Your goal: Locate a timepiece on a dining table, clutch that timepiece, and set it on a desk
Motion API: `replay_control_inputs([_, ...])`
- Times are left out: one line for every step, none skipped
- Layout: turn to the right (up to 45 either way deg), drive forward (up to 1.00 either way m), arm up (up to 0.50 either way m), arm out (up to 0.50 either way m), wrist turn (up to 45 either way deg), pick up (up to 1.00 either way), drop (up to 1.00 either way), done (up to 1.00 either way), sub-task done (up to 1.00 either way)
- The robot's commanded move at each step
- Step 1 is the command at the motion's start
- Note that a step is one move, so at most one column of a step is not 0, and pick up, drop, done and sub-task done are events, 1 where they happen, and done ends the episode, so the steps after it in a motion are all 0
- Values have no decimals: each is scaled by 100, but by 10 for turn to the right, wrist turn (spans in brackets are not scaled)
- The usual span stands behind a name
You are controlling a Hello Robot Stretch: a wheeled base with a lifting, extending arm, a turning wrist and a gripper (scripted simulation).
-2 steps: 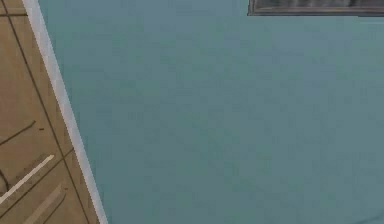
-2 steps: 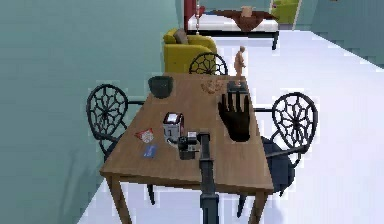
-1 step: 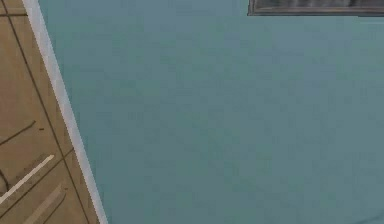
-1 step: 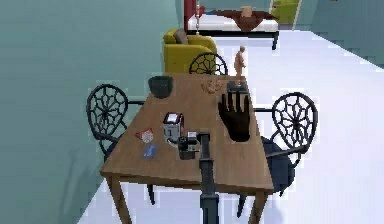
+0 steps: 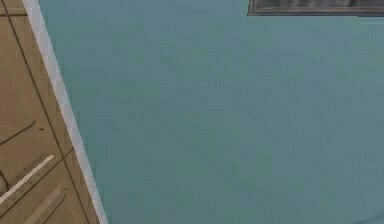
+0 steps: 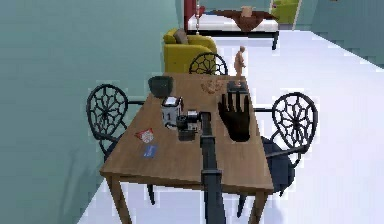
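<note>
A wooden dining table (image 6: 190, 165) stands in the arm side view with dark metal chairs around it. My arm (image 6: 208, 160) rises from the bottom edge over the tabletop. At its far end are the white marker squares, and just right of and below them the gripper (image 6: 171, 116) lies over the table's middle. A small dark and white object (image 6: 172, 103) sits right at the gripper's far end; its shape is too small to name. I cannot tell whether the gripper holds anything.
On the table are a black hand sculpture (image 6: 237, 115), a dark bowl (image 6: 160, 85), a small figurine (image 6: 241, 62) and two small items (image 6: 148, 140). A yellow armchair (image 6: 190, 48) and a bed (image 6: 235, 22) stand beyond. Ahead is a teal wall (image 5: 220, 120) with a framed picture (image 5: 315, 7).
</note>
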Motion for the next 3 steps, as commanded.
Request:
replay_control_inputs([0,0,26,0,0,0,0,0,0])
replay_control_inputs([0,0,0,0,-450,0,0,0,0])
replay_control_inputs([0,0,0,0,-450,0,0,0,0])
